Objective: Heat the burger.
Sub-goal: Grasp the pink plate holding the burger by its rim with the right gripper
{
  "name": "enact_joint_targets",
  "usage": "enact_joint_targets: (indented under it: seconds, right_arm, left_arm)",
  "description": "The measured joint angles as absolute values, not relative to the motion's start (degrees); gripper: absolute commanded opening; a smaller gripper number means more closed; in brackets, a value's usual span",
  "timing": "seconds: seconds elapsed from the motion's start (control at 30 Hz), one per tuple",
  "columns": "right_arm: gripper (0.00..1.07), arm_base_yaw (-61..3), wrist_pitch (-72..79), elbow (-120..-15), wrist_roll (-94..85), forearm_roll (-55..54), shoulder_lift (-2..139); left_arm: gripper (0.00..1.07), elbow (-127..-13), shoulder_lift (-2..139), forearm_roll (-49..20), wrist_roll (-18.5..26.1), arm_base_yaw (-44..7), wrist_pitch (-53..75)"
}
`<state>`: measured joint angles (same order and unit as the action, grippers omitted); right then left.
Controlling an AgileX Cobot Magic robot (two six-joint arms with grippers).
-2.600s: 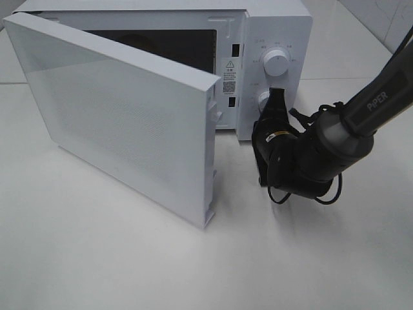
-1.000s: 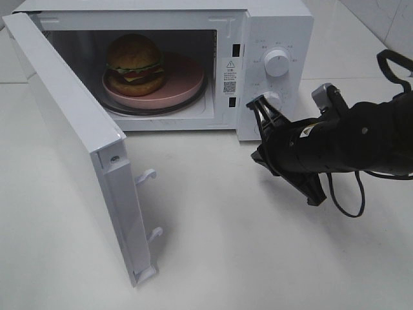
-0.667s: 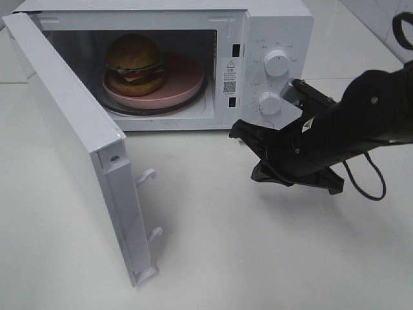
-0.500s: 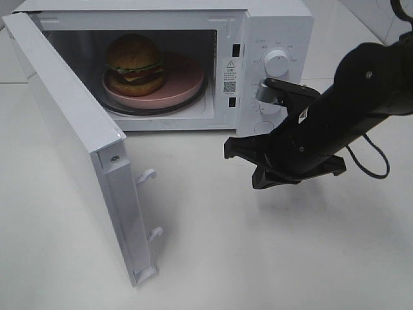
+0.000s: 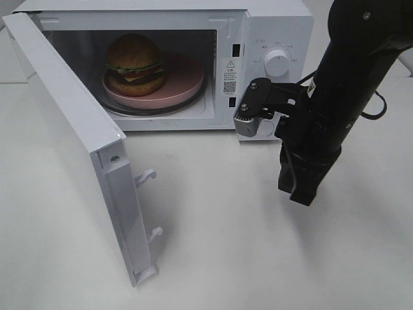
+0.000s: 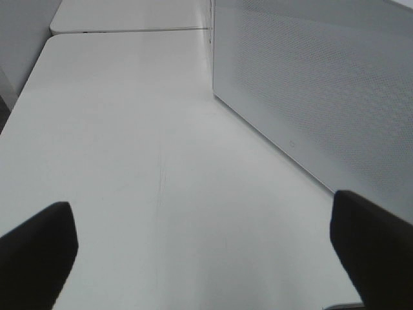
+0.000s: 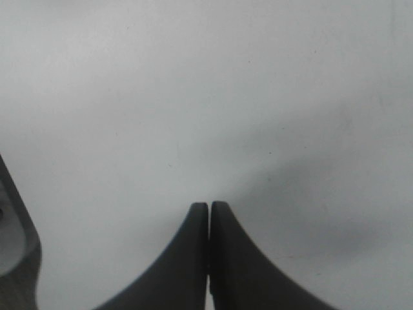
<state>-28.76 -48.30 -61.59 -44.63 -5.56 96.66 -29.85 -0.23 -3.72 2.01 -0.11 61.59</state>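
The burger (image 5: 134, 59), with its brown bun, lettuce and dark patty, sits on a round pink plate (image 5: 187, 81) inside the white microwave (image 5: 277, 26). The microwave's door (image 5: 64, 123) is swung wide open to the left. My right gripper (image 5: 301, 194) points down at the bare table in front of the control panel; its fingers (image 7: 208, 210) are pressed together and hold nothing. My left gripper (image 6: 201, 206) is open and empty, low over the table beside the outer face of the door (image 6: 310, 84). It does not show in the exterior view.
The upper knob (image 5: 278, 61) is visible on the control panel, while my right arm (image 5: 342, 84) covers the lower knob. Two latch hooks (image 5: 147, 174) stick out of the door's free edge. White table (image 5: 213, 258) spreads in front.
The door went from half shut to wide open, uncovering the burger. My right arm stayed by the lower knob and turned its shut gripper down toward the table.
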Motion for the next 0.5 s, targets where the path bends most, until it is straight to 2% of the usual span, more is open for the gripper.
enact_joint_targets:
  seconds: [0.03,0.1,0.4,0.47,0.5]
  right_arm:
    - [0.01,-28.8,-48.3,-61.6,-44.6,-5.6,96.7]
    - [0.03,-28.8,-48.9,-62.5,-56.5,-3.7,96.7]
    - [0.08,-28.8,-48.8,-62.6,-74.1,-1.0,96.7]
    - [0.18,-28.8,-47.2,-62.6,-78.8,0.5,96.7]
    - [0.18,-28.8,-47.2,-62.6,-78.8,0.5,96.7]
  left_arm:
    - [1.00,-29.9,-0.2,-3.7,2.0,-0.1,61.6]
    - [1.00,-29.9,-0.2,-3.7,2.0,-0.1,61.6]
    - [1.00,-29.9,-0.2,-3.7,2.0,-0.1,61.6]
    - [1.00,-29.9,-0.2,-3.7,2.0,-0.1,61.6]
    - [1.00,-29.9,-0.2,-3.7,2.0,-0.1,61.6]
